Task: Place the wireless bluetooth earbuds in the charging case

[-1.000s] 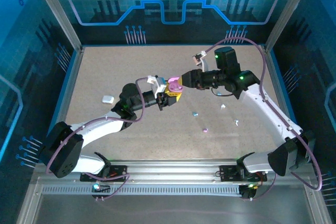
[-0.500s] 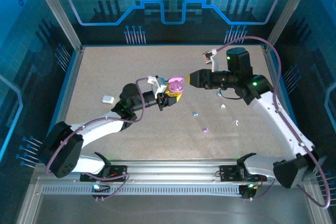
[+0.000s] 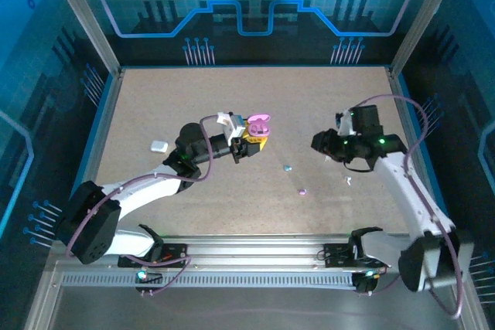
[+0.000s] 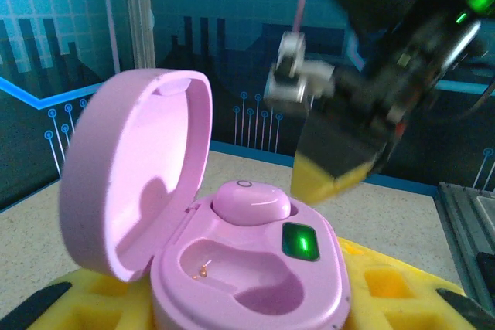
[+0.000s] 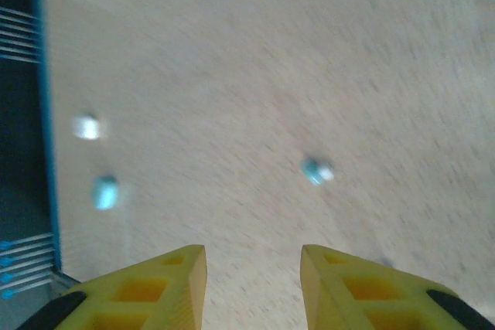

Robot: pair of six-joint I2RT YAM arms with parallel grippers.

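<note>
**A:** What do we find in the charging case?

**B:** It is pink. Its lid is swung up on the hinge, and the left gripper is clamped on its base with yellow fingers. One pink earbud sits in the well farther from that wrist. The nearer well is empty apart from its small gold contacts.

**A:** Any marks we can read?

**B:** We make out a small ring mark on top of the seated bud. A green light glows on the case's deck, to the right of the wells.

**A:** And the right gripper?

**B:** Its yellow fingers stand moderately apart with nothing between them, aimed down at the table. Just ahead of the fingertips lies a teal-and-white bud, blurred. Farther ahead and to their left we see two more specks, one white and one teal. Both are too blurred for us to name.

**A:** Where do the loose earbuds lie from above?

**B:** A teal earbud and a purple earbud rest on the table between the two grippers, apart from both. A white earbud lies near the right wrist, on its base side.
</note>
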